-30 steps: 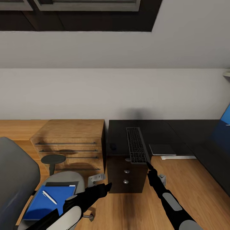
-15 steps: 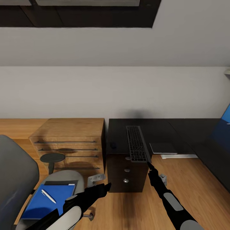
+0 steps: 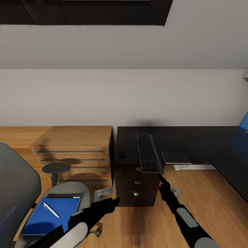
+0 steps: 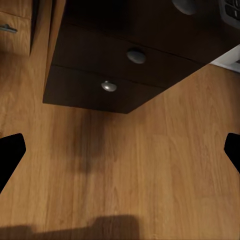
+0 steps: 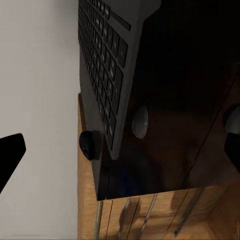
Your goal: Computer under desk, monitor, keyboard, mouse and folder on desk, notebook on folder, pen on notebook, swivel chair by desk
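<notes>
From the head camera, the slim silver-grey keyboard [image 3: 148, 153] lies lengthwise on the matte black desk [image 3: 199, 139], its near end overhanging; the right gripper [image 3: 159, 176] sits just below that end, finger state unclear. In the left wrist view, the left gripper [image 4: 120, 150] has fingers spread over oak floor. The right wrist view shows the small black mouse [image 5: 86, 144] beside the keyboard; I'd nudge squarely, slowly.

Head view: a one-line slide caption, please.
Slim silver-grey keyboard on the matte black desk, right gripper just below its near end; bright blue folder on the grey swivel chair.
</notes>
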{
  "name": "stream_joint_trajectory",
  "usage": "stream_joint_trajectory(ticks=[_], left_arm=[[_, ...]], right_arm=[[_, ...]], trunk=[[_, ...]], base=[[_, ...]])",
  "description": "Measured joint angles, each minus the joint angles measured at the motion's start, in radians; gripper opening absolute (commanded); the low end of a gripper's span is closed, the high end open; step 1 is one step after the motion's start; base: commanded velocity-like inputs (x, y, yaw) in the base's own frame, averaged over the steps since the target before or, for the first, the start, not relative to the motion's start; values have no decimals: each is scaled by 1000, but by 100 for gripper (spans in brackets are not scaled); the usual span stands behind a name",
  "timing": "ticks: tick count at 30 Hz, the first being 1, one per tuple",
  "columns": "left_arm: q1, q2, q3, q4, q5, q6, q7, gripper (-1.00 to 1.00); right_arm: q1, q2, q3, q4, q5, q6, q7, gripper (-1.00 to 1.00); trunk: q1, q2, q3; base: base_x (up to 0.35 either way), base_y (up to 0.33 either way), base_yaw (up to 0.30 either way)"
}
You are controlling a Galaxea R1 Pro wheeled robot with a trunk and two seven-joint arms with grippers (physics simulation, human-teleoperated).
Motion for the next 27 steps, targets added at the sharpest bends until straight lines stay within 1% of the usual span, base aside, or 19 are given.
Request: stream_joint_trajectory(ticks=[6,12,17,23,27], left_arm=[[1,-6,0,12,0,0,2,100],[1,-3,1,14,0,-1,2,100],[1,-3,0,36,0,-1,0,100],[1,-3,0,41,-1,-2,0,100],[1,-3,0,41,-2,-2,0,100]], right_arm=[[0,0,0,1,3,2,0,100],[0,-1,0,1,5,2,0,100],[0,0,1,1,7,1,0,100],[0,0,2,1,7,2,1,100],[0,2,3,2,6,1,1,100]], trunk=[[23,-42,-19],[23,-42,-19],[23,-42,-19],[23,-42,-19],[23,-42,-19]], base=[[0,0,0],[0,0,0],[15,0,0],[189,-77,0],[72,-36,0]])
